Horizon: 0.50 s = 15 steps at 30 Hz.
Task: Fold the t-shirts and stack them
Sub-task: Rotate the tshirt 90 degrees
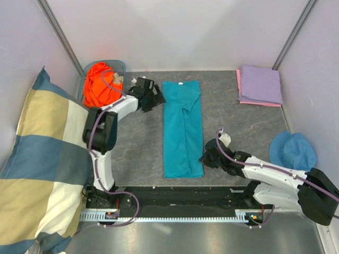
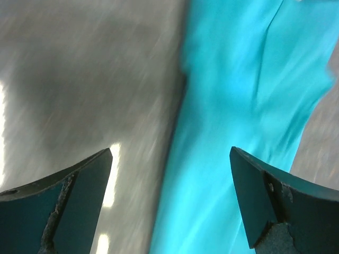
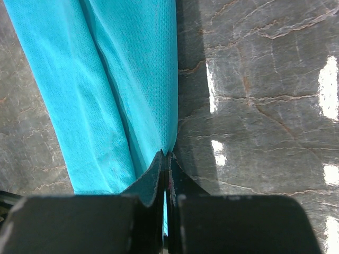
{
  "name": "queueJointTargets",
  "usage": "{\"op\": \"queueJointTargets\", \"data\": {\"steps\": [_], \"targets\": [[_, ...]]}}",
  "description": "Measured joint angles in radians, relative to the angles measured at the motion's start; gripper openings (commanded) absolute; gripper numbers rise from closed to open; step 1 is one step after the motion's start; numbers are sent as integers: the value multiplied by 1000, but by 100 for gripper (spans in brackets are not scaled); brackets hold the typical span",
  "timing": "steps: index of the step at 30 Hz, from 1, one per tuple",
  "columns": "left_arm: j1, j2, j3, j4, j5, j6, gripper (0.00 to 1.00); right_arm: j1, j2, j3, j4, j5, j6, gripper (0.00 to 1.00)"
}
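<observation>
A grey, marbled surface (image 1: 132, 153) sits between pale walls (image 1: 175, 32), with the two arms mounted along its near edge. In the middle lies the teal t-shirt (image 1: 183, 132), folded lengthwise into a long narrow strip that runs from near to far, its collar at the far end and one sleeve folded over on the right side near the collar.

The left hand (image 1: 153, 98) is just left of the shirt's far end. Its fingers are spread wide and hold nothing; in the left wrist view, which is blurred, bare surface shows by one finger and the teal cloth by the other.

The right hand (image 1: 206, 157) is at the shirt's right edge, close to the near hem. Its fingers are pressed together, and the right wrist view shows their tips meeting right at the folded edge with a sliver of teal between them, so it is pinching that edge.

At the far left, the orange t-shirt (image 1: 100, 84) is crumpled in a grey-blue bin (image 1: 119, 64). In the far right corner, the lavender t-shirt (image 1: 260, 84) lies folded on top of the folded pink t-shirt (image 1: 259, 104). A blue bucket hat (image 1: 292, 151) rests at the right side, and a large checked pillow (image 1: 37, 159) leans along the left.
</observation>
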Motion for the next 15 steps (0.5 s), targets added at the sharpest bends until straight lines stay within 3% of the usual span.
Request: {"op": "queueJointTargets", "data": {"steps": [7, 15], "targets": [[-53, -556, -582, 33, -61, -60, 100, 1, 12, -3, 5, -1, -4, 0], [-406, -868, -957, 17, -121, -145, 99, 1, 66, -26, 51, -30, -20, 0]]}}
